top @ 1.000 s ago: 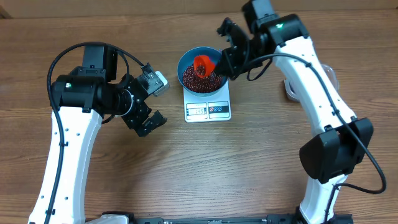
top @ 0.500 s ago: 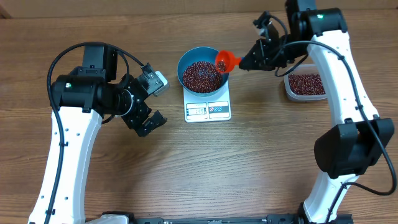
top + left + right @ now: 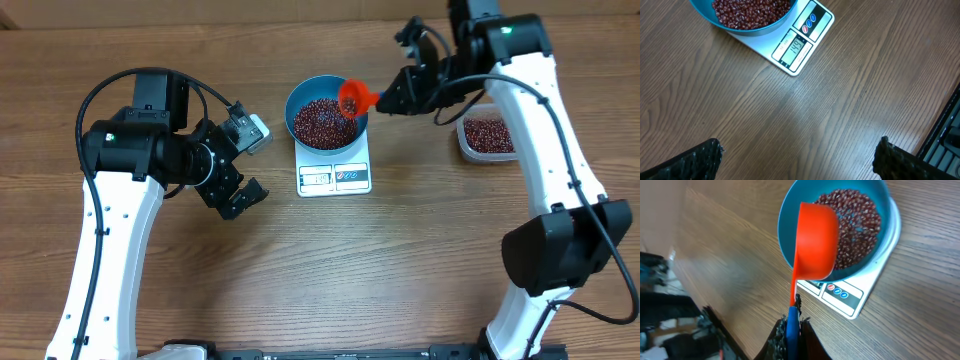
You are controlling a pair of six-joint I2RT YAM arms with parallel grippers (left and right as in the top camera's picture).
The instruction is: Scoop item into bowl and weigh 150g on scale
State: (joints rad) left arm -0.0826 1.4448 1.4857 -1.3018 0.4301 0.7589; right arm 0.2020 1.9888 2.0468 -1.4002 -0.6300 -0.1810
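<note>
I judge the task almost finished. The bowl (image 3: 315, 83) stands on the scale (image 3: 334, 186) near the middle of the table (image 3: 330, 270), and it holds a good heap of beans (image 3: 322, 122). In the left wrist view the display (image 3: 796, 48) seems to read 149, so I think only a few beans are missing. What is left, in my opinion, is one last very small tip from the scoop (image 3: 352, 98) and then a check of the display.

The right jaws are closed tight on the end of the scoop's thin handle. The scoop lies with its long axis nearly straight across the table. Its handle goes toward the right arm and its cup points to the left, hanging over the right rim of the bowl. I can see a few beans inside the cup. More beans wait in the tub (image 3: 487, 135), to the right of the bowl.

The left jaws are wide apart and hold nothing. They hang above bare table, left of the scale.
</note>
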